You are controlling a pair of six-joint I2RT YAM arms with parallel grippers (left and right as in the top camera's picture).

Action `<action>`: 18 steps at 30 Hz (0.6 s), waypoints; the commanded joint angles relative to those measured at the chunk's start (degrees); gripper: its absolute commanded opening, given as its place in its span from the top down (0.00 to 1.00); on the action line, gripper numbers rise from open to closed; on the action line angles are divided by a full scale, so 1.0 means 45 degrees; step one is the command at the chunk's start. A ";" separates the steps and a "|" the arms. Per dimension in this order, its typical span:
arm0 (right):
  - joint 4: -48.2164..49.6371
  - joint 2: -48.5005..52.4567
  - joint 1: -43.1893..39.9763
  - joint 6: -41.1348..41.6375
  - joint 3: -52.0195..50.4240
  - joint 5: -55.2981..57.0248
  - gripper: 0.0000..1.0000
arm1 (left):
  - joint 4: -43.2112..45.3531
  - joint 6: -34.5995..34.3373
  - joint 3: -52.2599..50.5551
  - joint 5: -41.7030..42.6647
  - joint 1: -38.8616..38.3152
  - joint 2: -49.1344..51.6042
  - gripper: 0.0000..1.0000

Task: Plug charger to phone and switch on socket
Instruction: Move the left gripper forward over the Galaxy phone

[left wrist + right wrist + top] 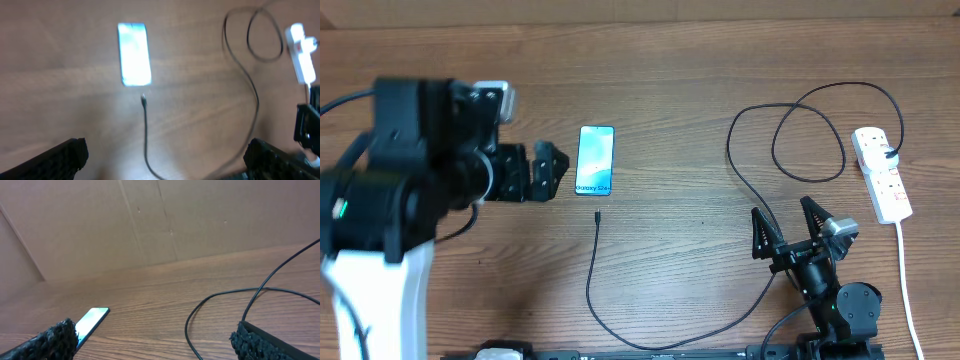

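Observation:
The phone lies flat, its blue screen up, left of the table's middle. Just below its lower end lies the plug tip of the charger, apart from the phone. The thin black cable curves along the front edge, then loops up to the white socket at far right. My left gripper is open just left of the phone, holding nothing. Open and empty too, my right gripper sits low at front right, left of the socket. The left wrist view shows the phone, the charger and the socket.
The socket's white lead runs down to the front edge at the right. A brown cardboard wall stands behind the table. The right wrist view shows the phone and a bend of the charger between its fingers.

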 commanded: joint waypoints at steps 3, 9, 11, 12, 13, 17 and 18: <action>0.0058 -0.0131 0.0058 0.0044 -0.0126 0.0034 0.00 | -0.0563 0.0092 0.0296 0.1613 0.0044 0.1525 0.00; 0.0063 -0.0131 0.0058 0.0044 -0.0126 0.0034 0.00 | -0.1350 0.0102 0.0296 0.2584 0.0044 0.2866 0.15; 0.0063 -0.0131 0.0058 0.0039 -0.0126 0.0029 0.00 | -0.1787 0.0102 0.0296 0.2584 0.0044 0.3405 0.96; 0.0058 -0.0131 0.0058 0.0039 -0.0126 0.0034 0.00 | -0.1875 0.0107 0.0296 0.2579 0.0044 0.3575 0.96; 0.0063 -0.0131 0.0058 0.0039 -0.0126 0.0029 0.00 | -0.1933 0.0107 0.0296 0.2584 0.0044 0.3721 0.96; 0.0058 -0.0131 0.0058 0.0039 -0.0126 0.0034 0.00 | -0.1938 0.0102 0.0209 0.2579 0.0034 0.4119 0.96; 0.0063 -0.0131 0.0058 0.0039 -0.0126 0.0029 0.00 | -0.1928 0.0107 0.0165 0.2569 0.0034 0.4177 0.96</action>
